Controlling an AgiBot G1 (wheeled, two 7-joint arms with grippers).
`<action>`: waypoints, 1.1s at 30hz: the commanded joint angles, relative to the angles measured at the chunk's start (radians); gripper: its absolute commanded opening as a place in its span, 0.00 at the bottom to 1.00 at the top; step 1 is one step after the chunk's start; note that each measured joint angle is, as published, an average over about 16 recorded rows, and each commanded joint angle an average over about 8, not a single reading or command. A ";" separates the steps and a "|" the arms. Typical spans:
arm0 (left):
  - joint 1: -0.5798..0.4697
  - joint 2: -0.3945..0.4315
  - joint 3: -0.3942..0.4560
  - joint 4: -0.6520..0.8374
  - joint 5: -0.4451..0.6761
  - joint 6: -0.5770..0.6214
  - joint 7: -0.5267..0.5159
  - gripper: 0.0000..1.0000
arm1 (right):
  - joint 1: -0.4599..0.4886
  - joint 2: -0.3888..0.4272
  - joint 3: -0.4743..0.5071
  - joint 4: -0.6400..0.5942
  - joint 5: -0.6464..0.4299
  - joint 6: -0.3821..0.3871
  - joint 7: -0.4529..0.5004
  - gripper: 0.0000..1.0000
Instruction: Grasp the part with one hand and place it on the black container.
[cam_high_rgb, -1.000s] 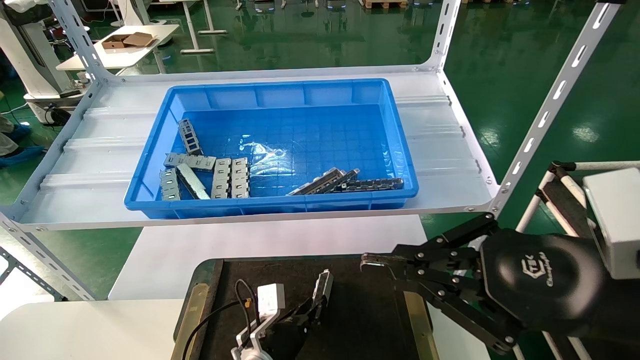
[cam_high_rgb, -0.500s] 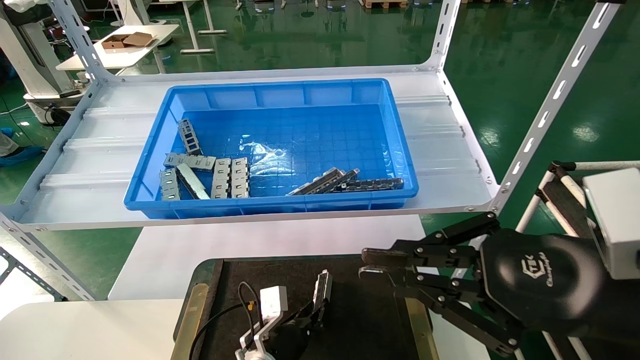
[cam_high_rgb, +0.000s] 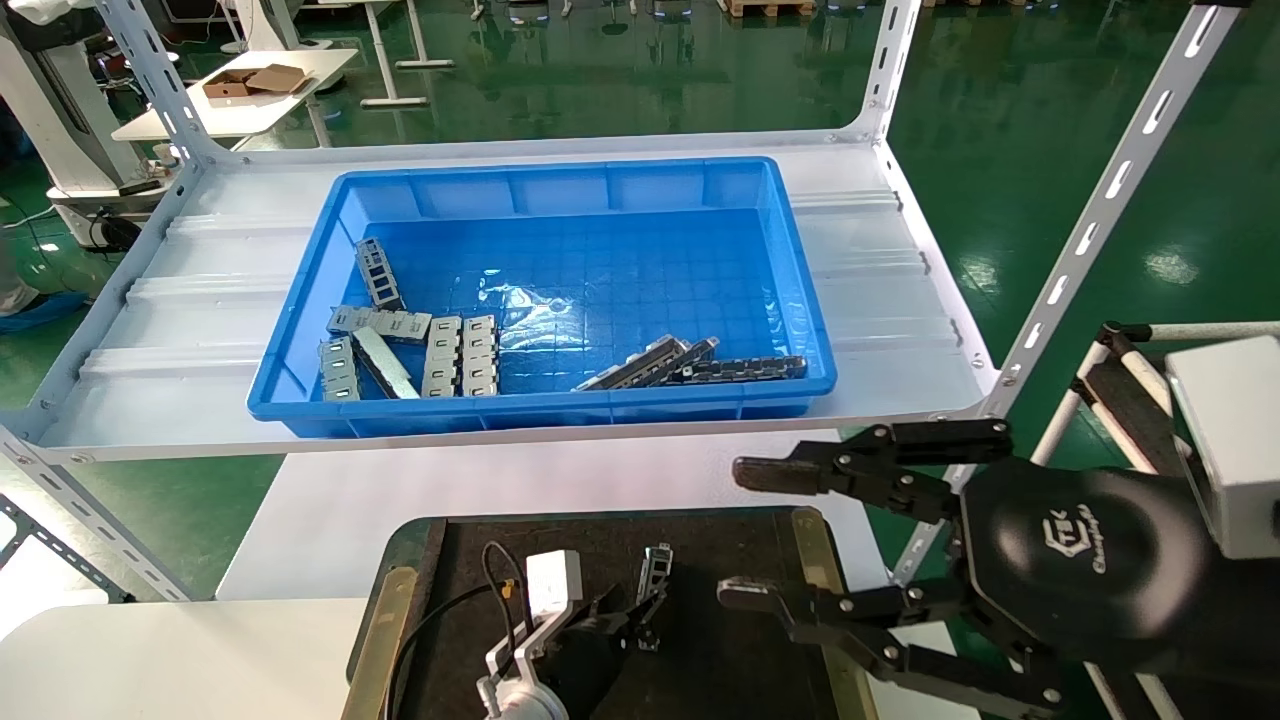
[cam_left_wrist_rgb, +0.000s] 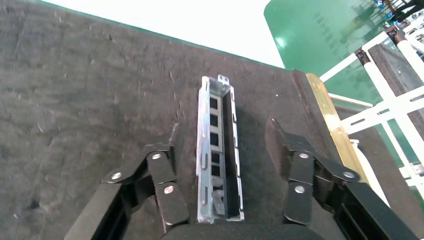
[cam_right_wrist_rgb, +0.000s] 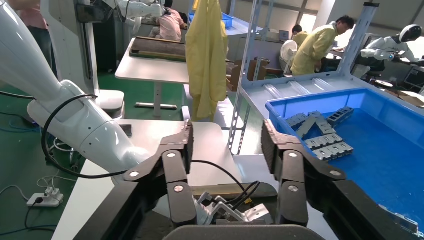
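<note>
Part (cam_left_wrist_rgb: 218, 150), grey slotted metal channel, lies on black container (cam_left_wrist_rgb: 90, 100) felt between spread left hand (cam_left_wrist_rgb: 222, 147); right hand (cam_high_rgb: 770, 530) spread.

Glossy green floor (cam_high_rgb: 1050, 120), white rack shelf (cam_high_rgb: 880, 300), bright light.

Blue bin (cam_high_rgb: 800, 300) on shelf (cam_high_rgb: 900, 290); slotted plates (cam_high_rgb: 460, 355) inside

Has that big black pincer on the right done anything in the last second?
Yes. The right pincer has spread wide open: against the brass-coloured strip of the flat black felt tray, its upper finger rose toward the white shelf and its lower one dropped.
</note>
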 joint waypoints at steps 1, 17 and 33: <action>-0.006 -0.002 0.003 -0.002 0.018 -0.002 -0.004 1.00 | 0.000 0.000 0.000 0.000 0.000 0.000 0.000 1.00; 0.022 -0.165 -0.182 -0.078 0.101 0.420 0.150 1.00 | 0.000 0.000 0.000 0.000 0.000 0.000 0.000 1.00; -0.030 -0.358 -0.275 -0.016 0.029 0.930 0.316 1.00 | 0.000 0.000 -0.001 0.000 0.000 0.000 0.000 1.00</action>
